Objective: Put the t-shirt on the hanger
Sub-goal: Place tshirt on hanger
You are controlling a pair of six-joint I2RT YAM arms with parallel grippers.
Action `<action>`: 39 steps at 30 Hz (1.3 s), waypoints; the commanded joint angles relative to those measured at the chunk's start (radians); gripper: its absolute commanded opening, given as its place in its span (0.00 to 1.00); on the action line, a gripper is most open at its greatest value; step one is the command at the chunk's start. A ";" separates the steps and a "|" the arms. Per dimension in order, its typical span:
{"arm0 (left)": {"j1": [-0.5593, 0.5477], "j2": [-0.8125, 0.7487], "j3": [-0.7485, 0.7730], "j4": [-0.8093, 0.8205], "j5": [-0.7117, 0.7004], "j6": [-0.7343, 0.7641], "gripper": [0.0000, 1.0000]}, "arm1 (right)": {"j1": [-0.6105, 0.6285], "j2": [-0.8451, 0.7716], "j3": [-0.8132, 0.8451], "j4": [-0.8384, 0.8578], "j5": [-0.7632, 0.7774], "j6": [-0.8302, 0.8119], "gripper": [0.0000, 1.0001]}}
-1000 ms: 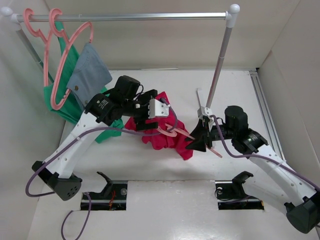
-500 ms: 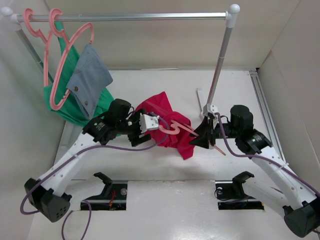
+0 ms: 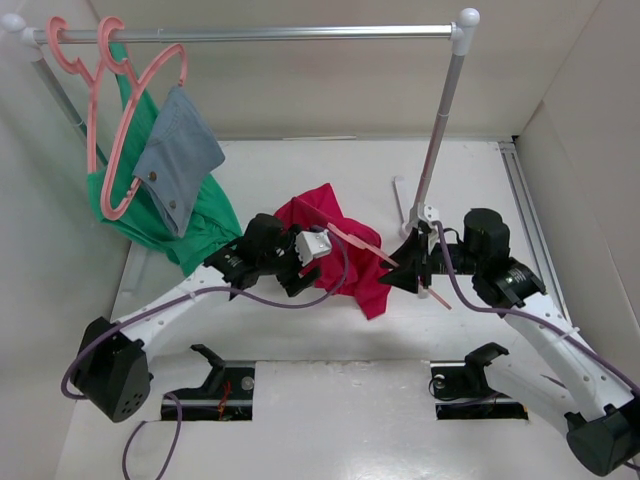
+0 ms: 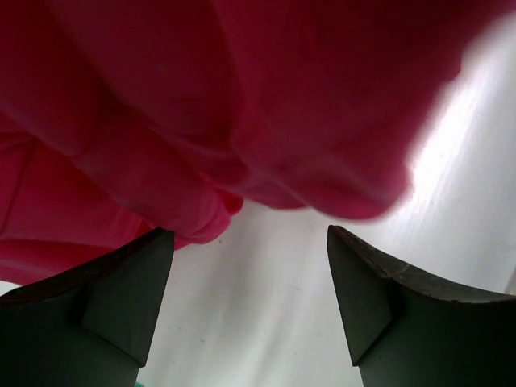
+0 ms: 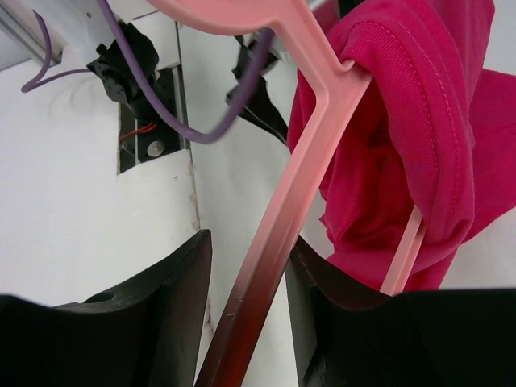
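Note:
The crimson t-shirt [image 3: 318,212] hangs bunched over one arm of the pink hanger [image 3: 360,243], above the middle of the table. My right gripper [image 3: 400,272] is shut on the hanger's other arm [image 5: 298,177], which runs up between its fingers to the red cloth [image 5: 403,121]. At the shirt's left edge my left gripper [image 3: 325,268] is low and open. In the left wrist view the t-shirt [image 4: 242,97] hangs just past the fingertips, and only white table shows between them at the left gripper [image 4: 250,242]. The hanger's hook shows partly at the top of the right wrist view.
A metal clothes rack stands at the back, its upright pole [image 3: 440,130] just behind my right gripper. On the rail's left end [image 3: 150,35], pink hangers carry a green garment [image 3: 205,225] and a grey-blue cloth [image 3: 175,150]. White walls close in both sides.
My left arm dropped lower, with its jaws staying apart. The shirt stayed much as it was on the hanger. The right arm barely moved.

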 commanded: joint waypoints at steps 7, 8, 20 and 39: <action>-0.006 0.037 -0.058 0.330 -0.124 -0.132 0.72 | 0.004 -0.028 0.063 0.107 -0.036 0.013 0.00; -0.006 0.037 -0.067 0.341 -0.124 -0.132 0.71 | 0.004 -0.028 0.063 0.107 -0.036 0.014 0.00; -0.006 0.028 -0.160 0.536 -0.162 -0.123 0.00 | 0.004 -0.048 0.063 0.107 -0.025 0.043 0.00; 0.015 -0.168 0.307 0.247 -0.497 0.164 0.00 | -0.034 0.046 0.090 -0.012 -0.094 -0.068 0.00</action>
